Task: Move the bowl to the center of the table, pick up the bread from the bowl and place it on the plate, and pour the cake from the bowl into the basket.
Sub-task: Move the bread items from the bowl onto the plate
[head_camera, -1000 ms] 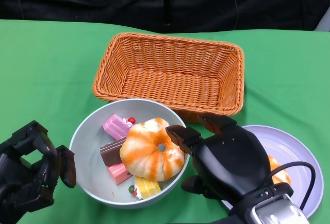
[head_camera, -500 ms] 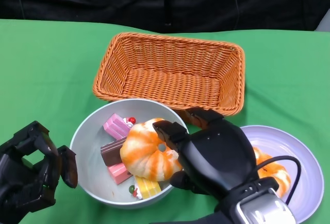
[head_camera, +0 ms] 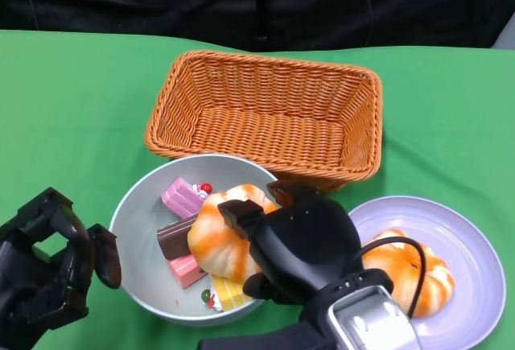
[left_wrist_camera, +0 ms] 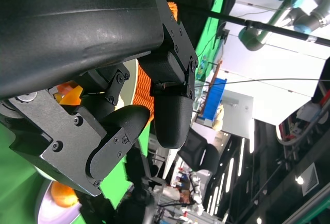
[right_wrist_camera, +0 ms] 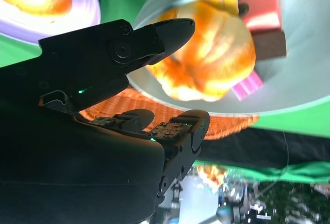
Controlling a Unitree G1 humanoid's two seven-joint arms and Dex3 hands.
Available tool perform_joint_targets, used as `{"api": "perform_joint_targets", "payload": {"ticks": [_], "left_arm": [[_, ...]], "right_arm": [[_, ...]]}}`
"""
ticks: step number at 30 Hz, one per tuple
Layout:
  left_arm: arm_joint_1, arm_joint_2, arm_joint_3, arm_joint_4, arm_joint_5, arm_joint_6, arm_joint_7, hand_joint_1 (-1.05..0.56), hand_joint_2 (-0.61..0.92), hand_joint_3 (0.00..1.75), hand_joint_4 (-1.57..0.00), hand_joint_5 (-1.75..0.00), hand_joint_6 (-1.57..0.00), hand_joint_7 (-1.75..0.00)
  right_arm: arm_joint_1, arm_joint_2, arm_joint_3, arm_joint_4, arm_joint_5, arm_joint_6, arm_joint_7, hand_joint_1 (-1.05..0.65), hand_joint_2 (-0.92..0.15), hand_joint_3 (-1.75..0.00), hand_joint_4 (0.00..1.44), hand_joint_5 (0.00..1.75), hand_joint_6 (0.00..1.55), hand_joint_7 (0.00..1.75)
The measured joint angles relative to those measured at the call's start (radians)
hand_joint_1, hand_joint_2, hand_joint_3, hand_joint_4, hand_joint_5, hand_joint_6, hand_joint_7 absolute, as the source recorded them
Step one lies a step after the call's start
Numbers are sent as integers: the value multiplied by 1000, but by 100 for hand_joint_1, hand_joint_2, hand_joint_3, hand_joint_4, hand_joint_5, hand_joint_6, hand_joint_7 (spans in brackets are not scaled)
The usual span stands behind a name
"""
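Observation:
The pale grey bowl (head_camera: 138, 241) sits just in front of the basket and holds an orange-and-white bread (head_camera: 219, 241) with several cake pieces: a pink one (head_camera: 180, 197), a brown one (head_camera: 172, 239) and a yellow one (head_camera: 228, 293). My right hand (head_camera: 296, 245) hangs over the bowl's right rim, fingers apart and reaching onto that bread's top. In the right wrist view the bread (right_wrist_camera: 206, 54) lies just past my spread fingertips (right_wrist_camera: 178, 28). A second bread (head_camera: 406, 273) lies on the lavender plate (head_camera: 451, 221). My left hand (head_camera: 50, 269) rests left of the bowl, curved, holding nothing.
The empty orange wicker basket (head_camera: 265, 62) stands directly behind the bowl. Green cloth stretches to the left and behind. The plate sits close to the bowl's right side, with my right forearm (head_camera: 366, 322) between them. A dark backdrop runs along the table's far edge.
My right hand has moved left from over the plate to the bowl, uncovering the bread on the plate and reaching onto the bowl's bread. The left hand has stayed put.

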State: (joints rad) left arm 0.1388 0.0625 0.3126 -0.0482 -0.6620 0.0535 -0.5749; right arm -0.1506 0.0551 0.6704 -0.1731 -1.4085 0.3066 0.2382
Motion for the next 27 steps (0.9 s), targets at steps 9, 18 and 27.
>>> {"api": "perform_joint_targets", "payload": {"ticks": [9,18,27], "left_arm": [[-1,-10,0,1,0,-6,14,-6,36,147,-93,-175,-84,-147],[0,-11,0,1,1,-8,22,-5,39,144,-93,-175,-85,-145],[0,-11,0,1,0,-8,22,-5,38,145,-92,-175,-84,-146]], "right_arm": [[-52,15,22,111,0,40,-44,-71,-91,0,46,2,48,0],[-131,45,39,255,29,75,-100,-70,-91,0,44,1,47,0],[-159,43,62,305,48,77,-132,-71,-92,-2,45,1,47,0]]}}
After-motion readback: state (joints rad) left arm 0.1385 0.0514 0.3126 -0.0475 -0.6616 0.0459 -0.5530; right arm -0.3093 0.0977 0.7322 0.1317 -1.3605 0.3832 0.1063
